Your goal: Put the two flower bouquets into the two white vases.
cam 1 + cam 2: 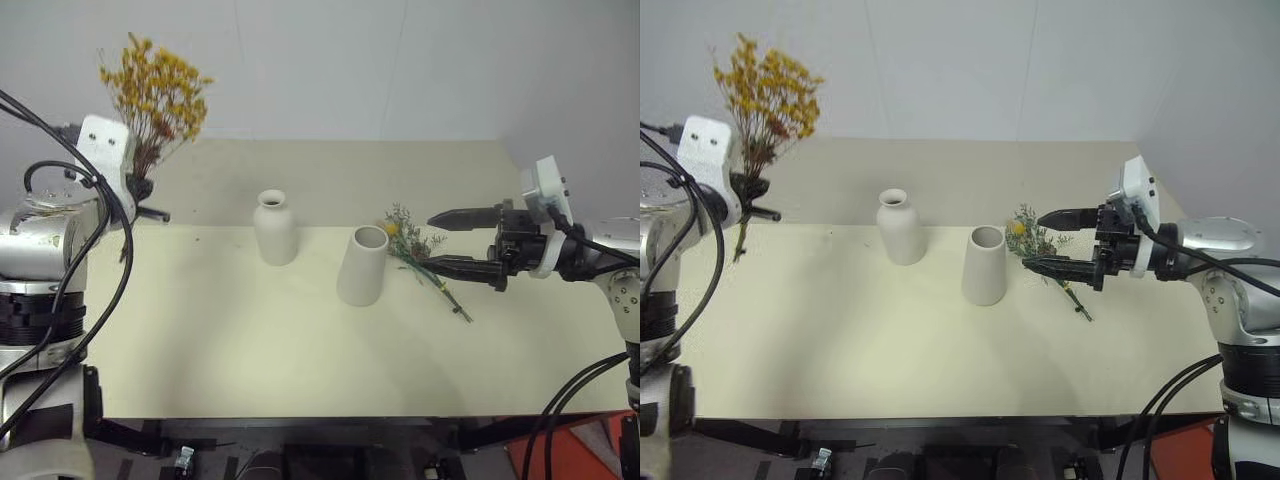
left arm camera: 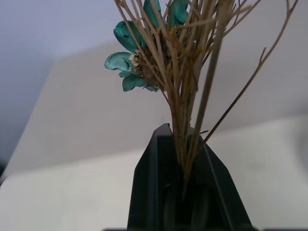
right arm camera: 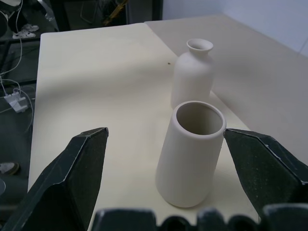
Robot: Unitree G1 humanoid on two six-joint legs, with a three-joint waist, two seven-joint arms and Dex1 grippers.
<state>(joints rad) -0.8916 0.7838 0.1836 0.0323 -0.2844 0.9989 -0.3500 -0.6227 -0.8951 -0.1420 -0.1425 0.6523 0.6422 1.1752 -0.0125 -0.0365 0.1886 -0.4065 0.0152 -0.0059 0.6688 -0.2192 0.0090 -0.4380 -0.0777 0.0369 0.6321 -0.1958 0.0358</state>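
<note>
Left pincer (image 2: 185, 192) clenched on the thin brown stems of the yellow-orange bouquet (image 1: 155, 95), gripped low on the bunch; blooms stand upright above it, raised off the table (image 1: 250, 350) against the pale wall at my left. Wrist view along this pincer: both black fingers (image 2: 149, 192) pressed together around the stem bundle, with a teal-petalled bloom (image 2: 130, 57) sitting among the stalks just above the grip. Right pincer (image 1: 462, 243) released, fingers spread wide and pointing toward the middle of the table; holds nothing. It hovers just beside the grey-green sprig bunch (image 1: 415, 245), which lies flat on the tabletop, its yellow ball bloom (image 1: 390, 229) toward the vases and its stem end trailing toward the near edge. Lower finger appears over the sprig's stems; contact cannot be told. Tapered wide-mouthed vase (image 1: 362, 265) upright, just beside the sprig's bloom end, mouth bare inside. Bottle-shaped vase (image 1: 275, 228) upright, near the tapered one on my left side of it and a little farther back, the two apart; its narrow neck holds nothing. Right wrist view: the tapered vase stands between my open fingers (image 3: 72, 178) but ahead of them, the bottle vase beyond it
</note>
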